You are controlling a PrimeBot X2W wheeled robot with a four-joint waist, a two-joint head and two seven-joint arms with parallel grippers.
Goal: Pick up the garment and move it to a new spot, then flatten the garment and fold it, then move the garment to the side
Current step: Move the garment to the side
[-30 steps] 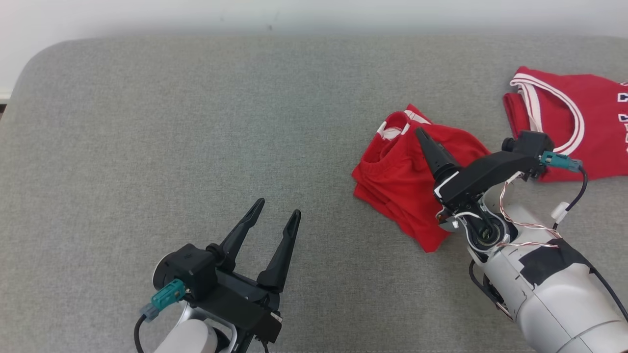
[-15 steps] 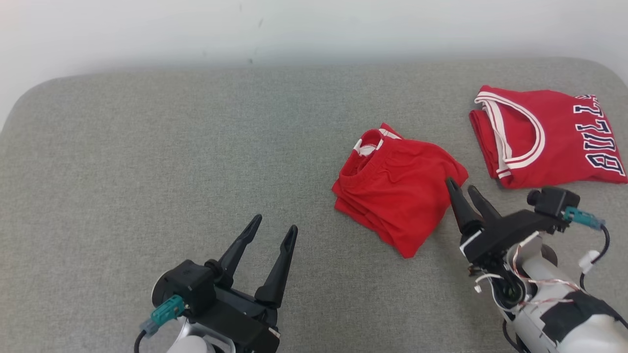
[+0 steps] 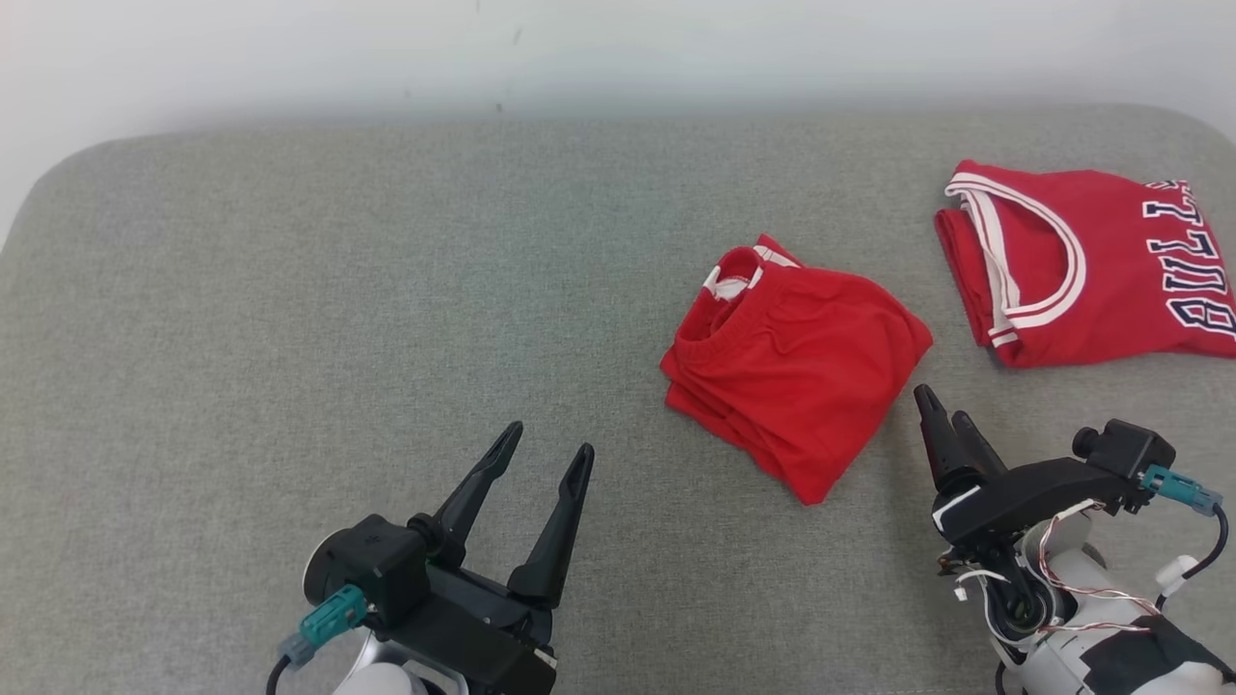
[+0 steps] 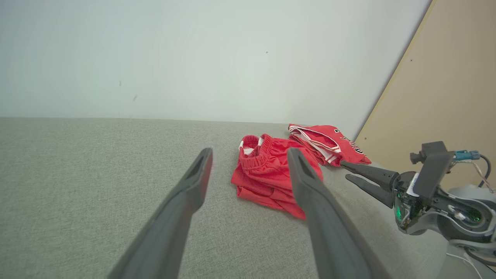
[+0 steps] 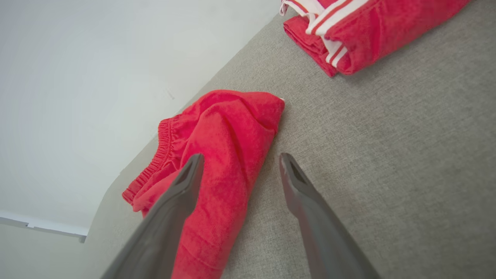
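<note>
Right gripper (image 3: 943, 410), fingers spread and empty, sits just beside the folded red shorts (image 3: 797, 372) on the grey cushion (image 3: 290, 290); they lie ahead-left of it, long axis slanting away leftward. Left gripper (image 3: 547, 442), spread too, is well apart, so right's nearer.

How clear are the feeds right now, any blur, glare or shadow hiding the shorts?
Head view: soft even light, shorts sharp, no glare. Left wrist view: left claw looks soft-edged up close, shorts clear. Right wrist view: tilted, right claw blurs near the lens, shorts crisp.
</note>
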